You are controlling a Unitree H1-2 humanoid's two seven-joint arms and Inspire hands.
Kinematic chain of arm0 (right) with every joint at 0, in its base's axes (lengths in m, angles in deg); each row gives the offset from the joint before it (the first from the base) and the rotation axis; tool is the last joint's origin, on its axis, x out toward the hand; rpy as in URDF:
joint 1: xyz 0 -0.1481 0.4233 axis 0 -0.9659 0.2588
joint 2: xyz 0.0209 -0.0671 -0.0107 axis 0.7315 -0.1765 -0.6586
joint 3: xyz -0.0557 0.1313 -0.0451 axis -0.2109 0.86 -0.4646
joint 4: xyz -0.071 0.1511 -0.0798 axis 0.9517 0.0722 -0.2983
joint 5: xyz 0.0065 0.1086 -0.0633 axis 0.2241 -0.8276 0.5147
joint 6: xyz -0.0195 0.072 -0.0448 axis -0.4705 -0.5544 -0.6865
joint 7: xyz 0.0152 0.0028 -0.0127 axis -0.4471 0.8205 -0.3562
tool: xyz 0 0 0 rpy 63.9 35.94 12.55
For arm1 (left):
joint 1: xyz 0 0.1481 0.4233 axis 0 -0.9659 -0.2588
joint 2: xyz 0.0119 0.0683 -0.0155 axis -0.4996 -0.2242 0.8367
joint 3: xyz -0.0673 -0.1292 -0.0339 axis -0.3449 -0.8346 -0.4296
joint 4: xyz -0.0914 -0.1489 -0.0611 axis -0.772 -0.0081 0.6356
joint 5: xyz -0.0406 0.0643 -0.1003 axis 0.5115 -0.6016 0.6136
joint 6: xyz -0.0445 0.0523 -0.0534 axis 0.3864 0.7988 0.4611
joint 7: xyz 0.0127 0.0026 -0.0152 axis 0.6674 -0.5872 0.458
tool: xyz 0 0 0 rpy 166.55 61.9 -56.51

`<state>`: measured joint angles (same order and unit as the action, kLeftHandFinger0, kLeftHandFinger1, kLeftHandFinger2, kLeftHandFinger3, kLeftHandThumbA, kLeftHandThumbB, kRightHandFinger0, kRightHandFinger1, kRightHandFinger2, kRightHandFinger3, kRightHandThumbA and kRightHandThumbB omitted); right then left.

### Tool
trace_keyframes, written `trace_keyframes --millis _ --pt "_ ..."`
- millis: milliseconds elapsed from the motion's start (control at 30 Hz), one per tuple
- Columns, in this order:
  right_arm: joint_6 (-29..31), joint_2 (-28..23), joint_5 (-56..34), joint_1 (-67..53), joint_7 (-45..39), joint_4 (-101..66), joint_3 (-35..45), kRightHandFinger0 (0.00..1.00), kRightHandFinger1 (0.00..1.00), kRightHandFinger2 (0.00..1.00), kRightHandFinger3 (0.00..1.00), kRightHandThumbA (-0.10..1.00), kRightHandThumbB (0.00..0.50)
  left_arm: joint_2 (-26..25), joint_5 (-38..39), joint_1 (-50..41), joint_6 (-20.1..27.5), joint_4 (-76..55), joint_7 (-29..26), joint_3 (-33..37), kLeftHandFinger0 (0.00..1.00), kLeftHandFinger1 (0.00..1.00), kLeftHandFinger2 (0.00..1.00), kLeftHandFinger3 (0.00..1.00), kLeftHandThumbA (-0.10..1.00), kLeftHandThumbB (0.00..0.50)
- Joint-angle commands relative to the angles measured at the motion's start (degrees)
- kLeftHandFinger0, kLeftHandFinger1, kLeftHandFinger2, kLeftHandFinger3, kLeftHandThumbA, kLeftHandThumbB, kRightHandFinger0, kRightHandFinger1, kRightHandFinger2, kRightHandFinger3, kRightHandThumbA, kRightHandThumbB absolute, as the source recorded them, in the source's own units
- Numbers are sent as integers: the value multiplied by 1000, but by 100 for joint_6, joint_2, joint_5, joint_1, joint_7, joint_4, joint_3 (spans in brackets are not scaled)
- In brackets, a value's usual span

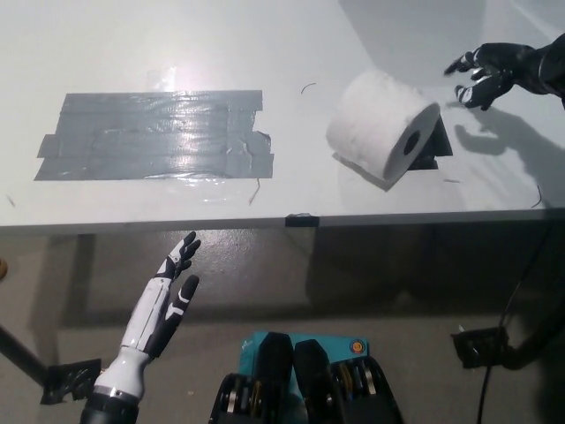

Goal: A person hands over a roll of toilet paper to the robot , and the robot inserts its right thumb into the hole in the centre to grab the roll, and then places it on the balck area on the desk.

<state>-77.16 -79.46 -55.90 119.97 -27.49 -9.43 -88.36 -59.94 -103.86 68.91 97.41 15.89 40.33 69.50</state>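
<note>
on the desk (132, 53), in the head view, the roll of toilet paper (381, 132) lies on its side over the small black patch (434, 148), covering most of it so that only a dark corner shows at the roll's right edge. its long axis runs from upper left to lower right, and the core hole (412, 142) faces the lower right, toward the near edge of the desk and slightly toward the robot's right side. the black right hand (484, 72) hangs above the desk at the upper right, apart from the roll, with its fingers spread and nothing in them. from those fingers the roll lies to the lower left, and the hole end is the end nearer to that hand, though it opens down and outward, not straight at it. the white left hand (168, 296) rests below the near edge of the desk at the lower left, fingers straight and slightly apart, holding nothing, and well away from the roll. a large grey taped patch (150, 134) sits on the desk far to the left and plays no part here. as i judge it, the roll is already on the black area, but tipped on its curved side, so it may roll off the patch; if it needs correcting, the right hand is the nearer one.
</note>
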Motion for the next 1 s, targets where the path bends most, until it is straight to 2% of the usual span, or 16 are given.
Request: trace_keyframes --millis 0,67,100,333,367,433,567,667,700,733,800,867,967 --pt "38 -233 -282 451 -68 -123 461 1000 1000 1000 1000 279 353 -4 -3 68 164 -117 -157 -16 1000 1000 1000 1000 1000 190" --pt "-26 -273 -374 453 119 -243 672 1000 1000 1000 1000 354 336 -15 18 80 186 -99 -159 -30 1000 1000 1000 1000 1000 195" --pt "-44 -303 -389 496 187 -307 762 1000 1000 1000 1000 401 355 -23 15 85 183 -95 -161 -36 1000 1000 1000 1000 1000 198" --pt "10 -550 -553 648 266 -755 1332 1000 1000 1000 1000 480 415 2 6 126 182 -73 -184 -40 1000 1000 1000 1000 1000 204" --pt "5 -615 -568 657 195 -902 1387 1000 1000 1000 1000 513 386 3 -10 142 189 -67 -197 -42 1000 1000 1000 1000 1000 203" --pt "-93 -764 -542 654 152 -1387 1507 1000 1000 1000 1000 620 409 -10 -20 186 215 -44 -222 -61 1000 1000 1000 1000 1000 203" --pt "-583 -1048 -806 197 148 -3202 2036 1000 1000 1000 1000 673 369 -6 36 257 228 16 -216 -88 1000 1000 1000 1000 1000 202" --pt "-792 -1214 -904 -164 176 -4511 2363 1000 1000 1000 1000 737 365 -6 53 339 187 11 -208 -104 1000 1000 1000 1000 1000 195" --pt "-843 -1246 -947 -248 205 -4884 2481 1000 1000 1000 1000 743 381 -7 53 389 178 25 -212 -109 1000 1000 1000 1000 1000 189" --pt "-818 -1296 -925 -400 323 -5419 2621 1000 1000 1000 1000 804 419 -6 62 445 171 48 -219 -120 1000 1000 1000 1000 1000 192" --pt "-1034 -1265 -1275 -689 342 -6369 3047 1000 1000 1000 1000 781 385 5 94 522 114 42 -211 -135 1000 1000 1000 1000 1000 207" --pt "-1261 -1221 -1524 -1007 379 -7335 3381 1000 1000 1000 1000 817 396 26 97 635 97 73 -229 -143 1000 1000 1000 1000 1000 202" --pt "-1478 -1088 -1888 -1528 477 -8728 3803 1000 1000 1000 1000 797 372 66 78 859 147 208 -272 -134 1000 1000 1000 1000 1000 203"
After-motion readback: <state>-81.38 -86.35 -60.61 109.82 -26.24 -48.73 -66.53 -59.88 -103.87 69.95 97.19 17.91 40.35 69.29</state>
